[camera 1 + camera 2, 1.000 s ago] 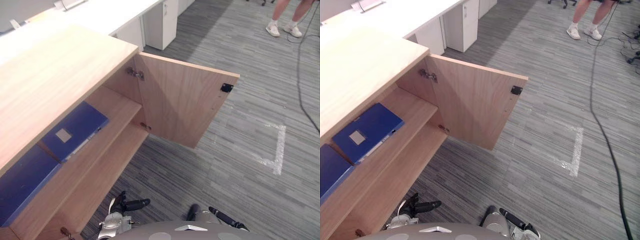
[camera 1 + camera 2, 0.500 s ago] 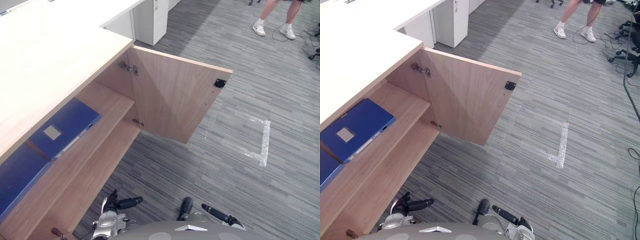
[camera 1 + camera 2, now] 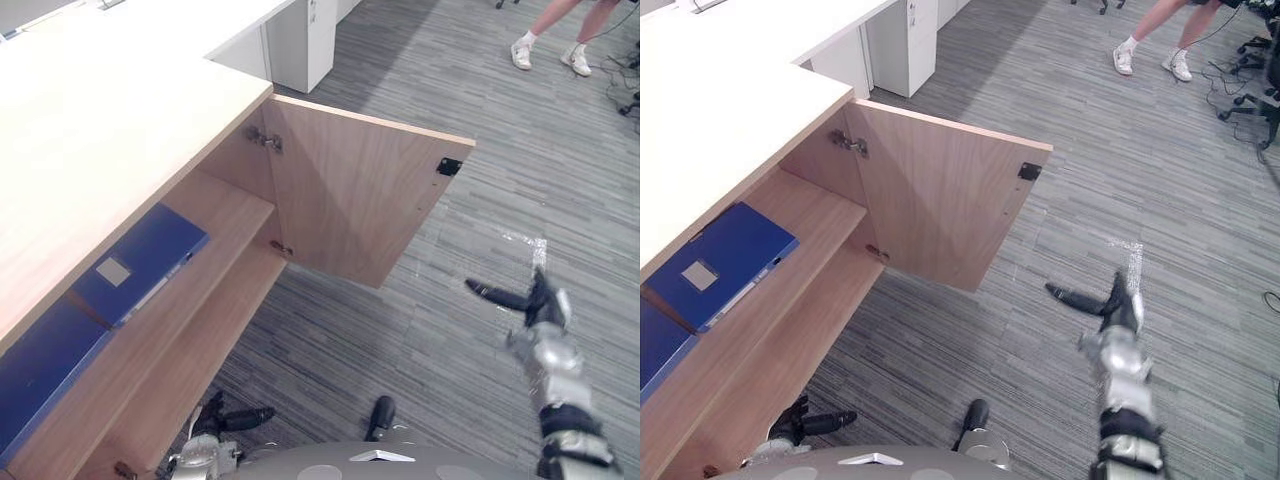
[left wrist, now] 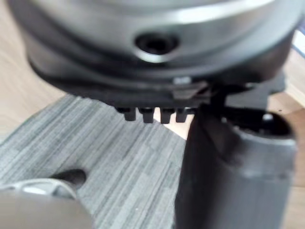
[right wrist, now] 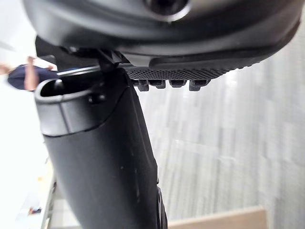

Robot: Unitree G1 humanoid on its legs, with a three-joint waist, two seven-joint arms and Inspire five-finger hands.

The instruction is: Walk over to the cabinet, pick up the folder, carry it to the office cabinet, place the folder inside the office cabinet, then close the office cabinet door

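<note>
Left eye view shows the office cabinet (image 3: 120,130), a low unit of light wood, running along the robot's left, with its door (image 3: 350,190) swung wide open over the floor. A small black catch (image 3: 449,166) sits near the door's free upper corner, and two metal hinges (image 3: 265,140) join the door to the carcass. The blue folder (image 3: 140,262) lies flat on the upper shelf (image 3: 235,210) inside the cabinet, a pale label on its cover. A second blue folder (image 3: 45,365) lies just beside it, further to the left on the same shelf. The lower shelf (image 3: 200,350) shows as bare wood. The right hand (image 3: 538,302) is raised over the grey striped carpet (image 3: 400,340), out in front of the door's free edge and well apart from it. Its fingers are straight, its thumb is spread towards the door, and it grasps nothing. The left hand (image 3: 215,420) hangs low by the cabinet's lower front edge, released and empty. A white tape corner (image 3: 1127,250) marks the carpet just past the right hand. Beyond the cabinet stand a white bench (image 3: 770,30) and a white drawer unit (image 3: 300,40). Far off, a person's legs (image 3: 545,40) in white shoes stand on the carpet.
</note>
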